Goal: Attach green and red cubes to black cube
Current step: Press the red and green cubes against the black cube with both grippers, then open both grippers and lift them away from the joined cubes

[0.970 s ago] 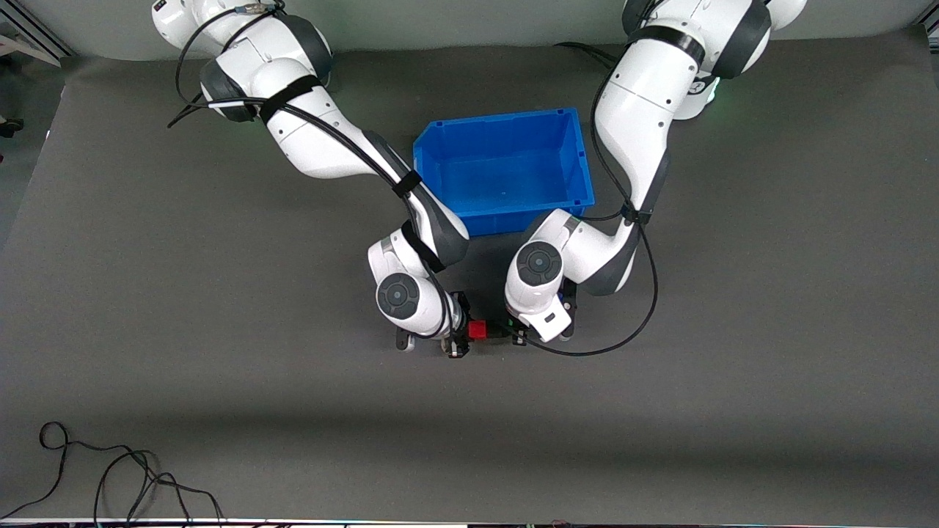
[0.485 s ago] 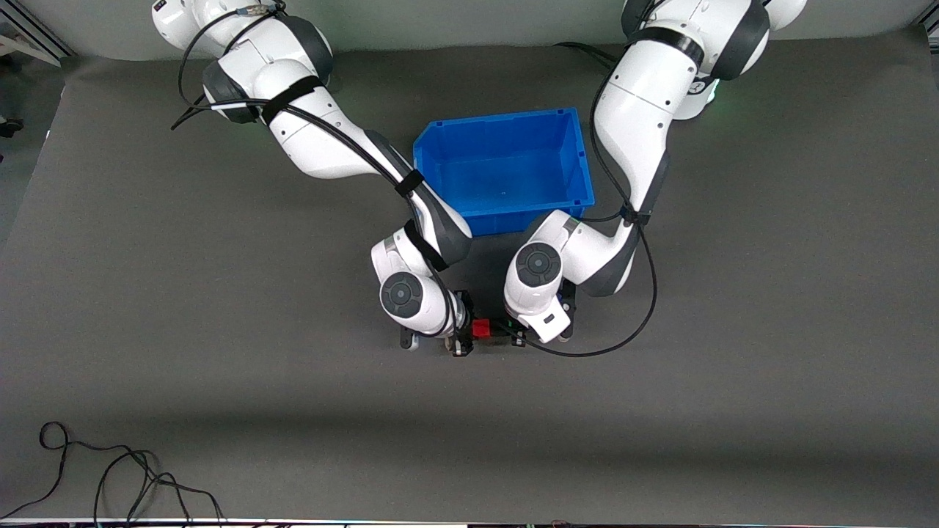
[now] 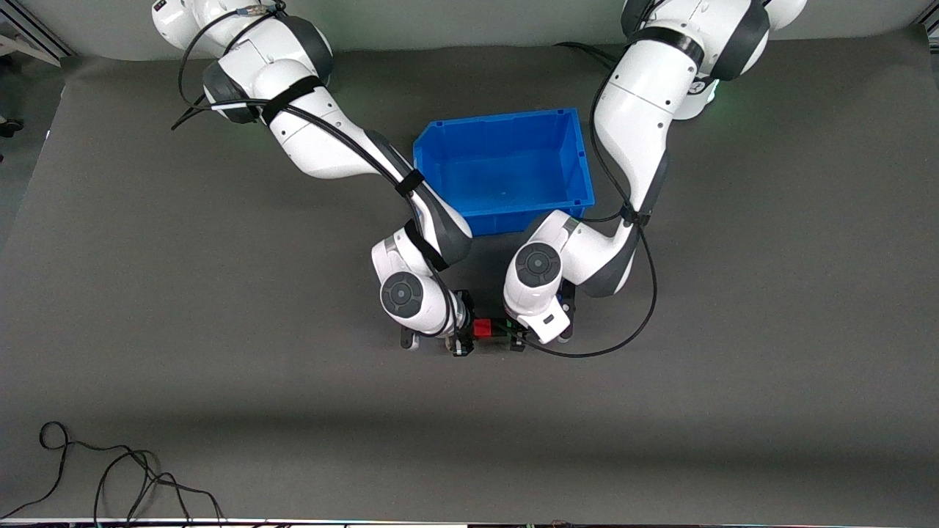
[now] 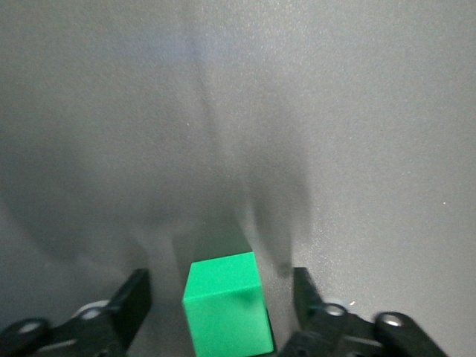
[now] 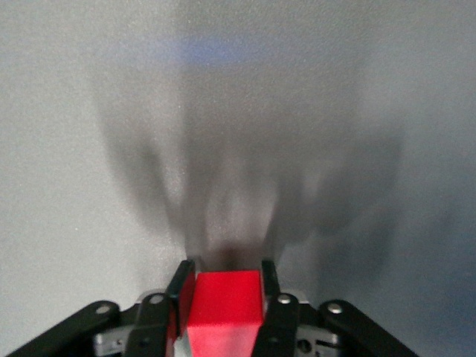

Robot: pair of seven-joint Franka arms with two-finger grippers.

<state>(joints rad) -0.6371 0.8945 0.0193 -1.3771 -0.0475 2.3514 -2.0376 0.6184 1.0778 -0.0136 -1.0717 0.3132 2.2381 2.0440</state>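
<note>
My right gripper (image 5: 225, 279) is shut on the red cube (image 5: 223, 301), one finger on each side face. In the front view the red cube (image 3: 481, 328) sits low at the table between the two hands, with my right gripper (image 3: 462, 339) beside it. My left gripper (image 4: 219, 297) is open around the green cube (image 4: 225, 309), which rests on the mat with a gap to each finger. In the front view my left gripper (image 3: 517, 336) is just past the red cube, toward the left arm's end. A dark patch lies between them; I cannot make out the black cube for certain.
An empty blue bin (image 3: 513, 216) stands farther from the front camera than both hands, close to the arms' elbows. A loose black cable (image 3: 110, 469) lies near the table's front edge toward the right arm's end. Grey mat surrounds the hands.
My right gripper and the red cube have shifted slightly toward my left gripper. My left hand has barely moved.
</note>
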